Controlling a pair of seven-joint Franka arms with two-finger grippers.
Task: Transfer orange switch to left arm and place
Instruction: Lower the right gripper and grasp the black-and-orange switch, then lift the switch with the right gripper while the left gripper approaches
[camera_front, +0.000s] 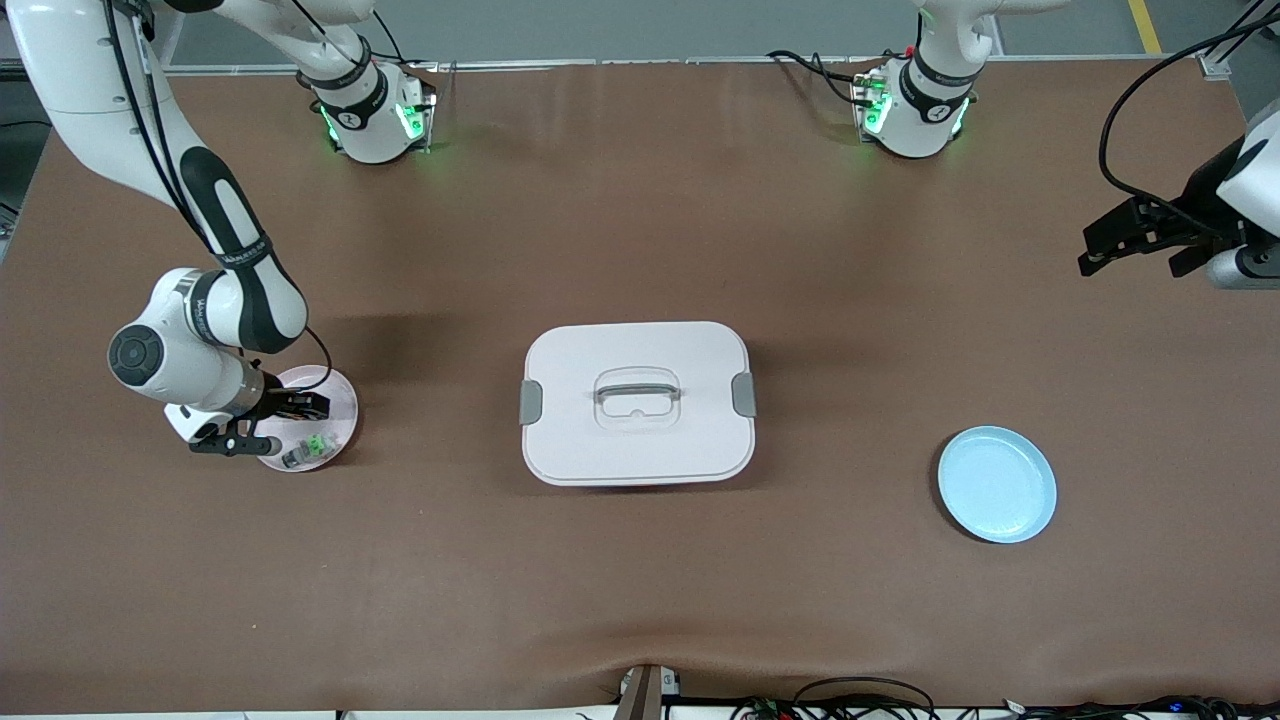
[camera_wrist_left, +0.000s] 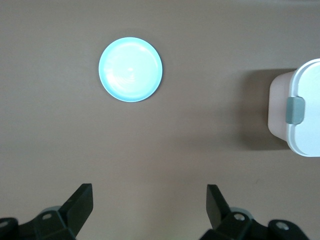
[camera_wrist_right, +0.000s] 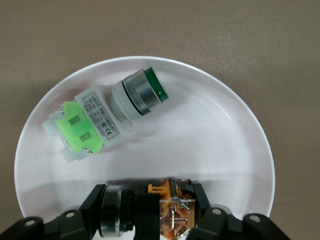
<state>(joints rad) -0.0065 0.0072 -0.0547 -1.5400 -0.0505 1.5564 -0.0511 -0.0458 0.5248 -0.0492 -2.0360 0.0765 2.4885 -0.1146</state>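
Observation:
My right gripper (camera_front: 288, 408) is down over the pink plate (camera_front: 342, 392) at the right arm's end of the table. In the right wrist view it (camera_wrist_right: 150, 207) is closing on the orange switch (camera_wrist_right: 172, 210), a black body with orange parts and a silver ring, end to end low over the plate (camera_wrist_right: 220, 145). I cannot tell whether the switch still touches the plate. The white lidded box (camera_front: 637, 402) stands mid-table. My left gripper (camera_front: 1140, 252) is open and empty, held high over the table's left-arm end. It also shows in the left wrist view (camera_wrist_left: 150, 205).
A green-and-silver component (camera_front: 308, 450) (camera_wrist_right: 105, 120) lies on the pink plate beside the switch. A light blue plate (camera_front: 997, 484) (camera_wrist_left: 130, 69) sits toward the left arm's end, nearer the front camera than the box. The box's corner and grey clasp (camera_wrist_left: 295, 110) show in the left wrist view.

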